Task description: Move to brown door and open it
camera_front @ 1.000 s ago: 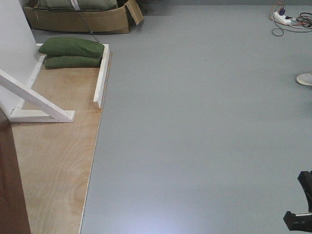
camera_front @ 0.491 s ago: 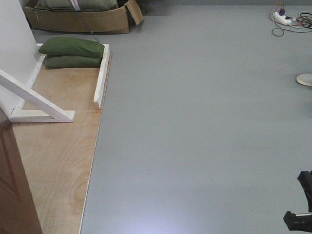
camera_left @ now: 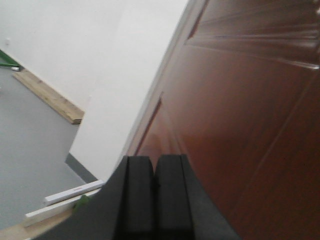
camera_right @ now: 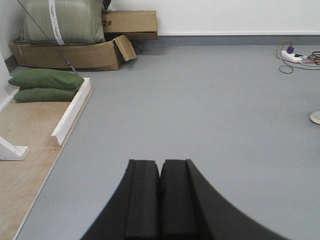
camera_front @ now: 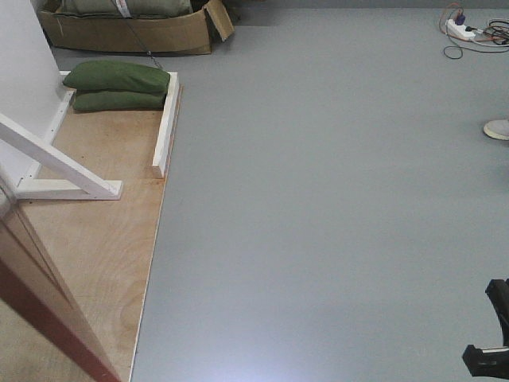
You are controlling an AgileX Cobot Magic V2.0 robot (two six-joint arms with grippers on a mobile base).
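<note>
you are seeing the brown door [camera_front: 36, 298] cutting across the lower left corner of the front view, its dark red-brown face slanting over the plywood floor panel [camera_front: 95, 239]. from the left wrist the same door is filling the right half of the picture, with its raised panel lines showing, and a white wall [camera_left: 100, 75] is running alongside it on the left.

your left gripper [camera_left: 154, 165] is sitting clenched, its two black pads pressed flat together with nothing between them. it is pointing along the door's face and hanging just beside it; you cannot tell from this view whether it is touching the wood. your right gripper [camera_right: 160, 167] is likewise clenched and empty, pointing out over the bare grey floor [camera_right: 210, 110], well apart from the door.

on the plywood, a white wooden brace [camera_front: 60, 171] is slanting down to a foot piece, and a white rail [camera_front: 165, 123] is lining the panel's right edge. two green sandbags [camera_front: 118, 86] are lying stacked at the far end, between the wall and the rail. behind them a cardboard box [camera_front: 127, 32] is standing open. a power strip [camera_front: 463, 29] with tangled cables is lying at the far right, and a white shoe [camera_front: 498, 128] is showing at the right edge. a black piece of the robot [camera_front: 489, 354] is poking into the lower right corner.
</note>
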